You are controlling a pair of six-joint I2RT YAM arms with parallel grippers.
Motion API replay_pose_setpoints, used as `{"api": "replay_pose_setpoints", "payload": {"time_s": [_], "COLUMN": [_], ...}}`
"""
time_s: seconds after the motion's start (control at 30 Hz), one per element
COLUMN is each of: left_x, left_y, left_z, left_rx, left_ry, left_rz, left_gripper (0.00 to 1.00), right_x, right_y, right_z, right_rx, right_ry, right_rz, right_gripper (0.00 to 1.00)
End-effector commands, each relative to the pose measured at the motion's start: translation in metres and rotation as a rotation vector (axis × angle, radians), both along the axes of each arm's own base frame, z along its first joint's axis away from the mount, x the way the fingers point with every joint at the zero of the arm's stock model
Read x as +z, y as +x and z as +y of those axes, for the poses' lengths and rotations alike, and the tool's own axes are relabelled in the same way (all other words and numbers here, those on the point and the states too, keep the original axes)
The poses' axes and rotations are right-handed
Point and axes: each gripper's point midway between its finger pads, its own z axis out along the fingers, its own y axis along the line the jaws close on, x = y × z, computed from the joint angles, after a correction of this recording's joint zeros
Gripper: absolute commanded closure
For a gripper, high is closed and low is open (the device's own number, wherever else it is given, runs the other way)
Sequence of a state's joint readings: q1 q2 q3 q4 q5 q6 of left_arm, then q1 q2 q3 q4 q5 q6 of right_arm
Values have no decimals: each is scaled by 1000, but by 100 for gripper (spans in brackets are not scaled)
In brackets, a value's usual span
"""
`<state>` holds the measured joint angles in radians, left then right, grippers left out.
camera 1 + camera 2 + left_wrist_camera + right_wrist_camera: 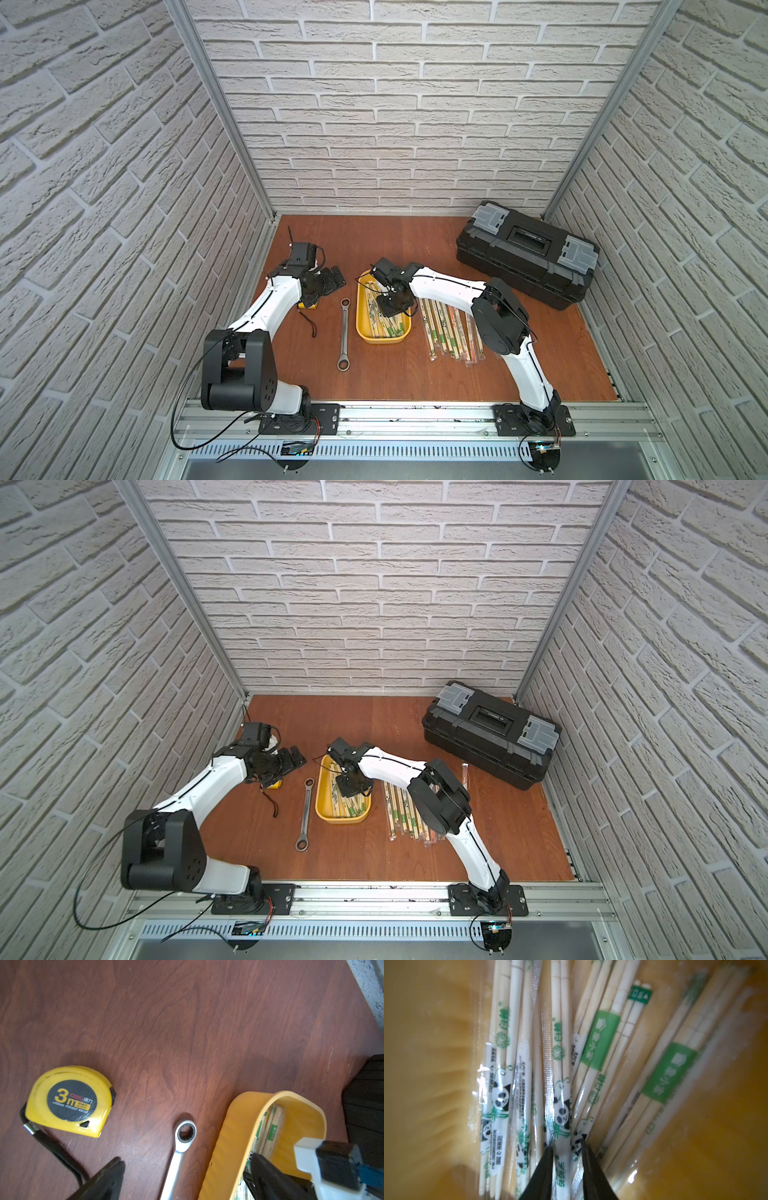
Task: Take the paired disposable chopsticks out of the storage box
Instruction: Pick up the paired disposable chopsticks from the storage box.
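Picking step. Right gripper [565,1144] is down in the tray [382,340], fingers straddling one panda-print chopstick pair [561,1093]; can't tell if it's pinched yet. More pairs lie in the tray, and a row of pairs [453,332] is already out on the table [415,374] beside it. Left gripper [332,280] is idle, spread wide, empty. Next: firm pinch, then a straight lift without dragging neighbouring sleeves.

One yellow plastic tray [382,340], one silver metal wrench [344,332], one black toolbox [528,257], one yellow tape measure [68,1101], over ten sleeved wooden chopstick pairs [440,332].
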<state>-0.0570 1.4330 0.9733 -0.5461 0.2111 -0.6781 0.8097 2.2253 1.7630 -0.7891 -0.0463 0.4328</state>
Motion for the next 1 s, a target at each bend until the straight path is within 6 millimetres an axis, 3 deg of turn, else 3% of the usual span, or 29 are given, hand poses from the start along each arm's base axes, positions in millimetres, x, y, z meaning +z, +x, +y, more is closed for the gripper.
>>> {"api": "replay_pose_setpoints", "payload": {"time_s": [0.0,0.33,0.6,0.73,0.97], "left_x": [5,6,6,7,10], "left_y": [1,0,0,1,1], "left_z": [1,1,0,0,-1], "left_rx": [8,12,11,9,6], "left_ry": [-11,-18,-21,-22,-23], "left_rz": [-28,-30,-30,-31,-35], "left_gripper": [2,2,2,2,2], "right_x": [0,42,83,106,110], "right_y": [3,4,8,13,11], "right_z": [2,0,-8,-18,-52], "right_rx": [8,2,-55,-104,-210], "right_ry": [-8,44,131,183,191], "right_rz": [-6,-65,-122,-153,-166], "right_gripper": [80,96,98,98,98]}}
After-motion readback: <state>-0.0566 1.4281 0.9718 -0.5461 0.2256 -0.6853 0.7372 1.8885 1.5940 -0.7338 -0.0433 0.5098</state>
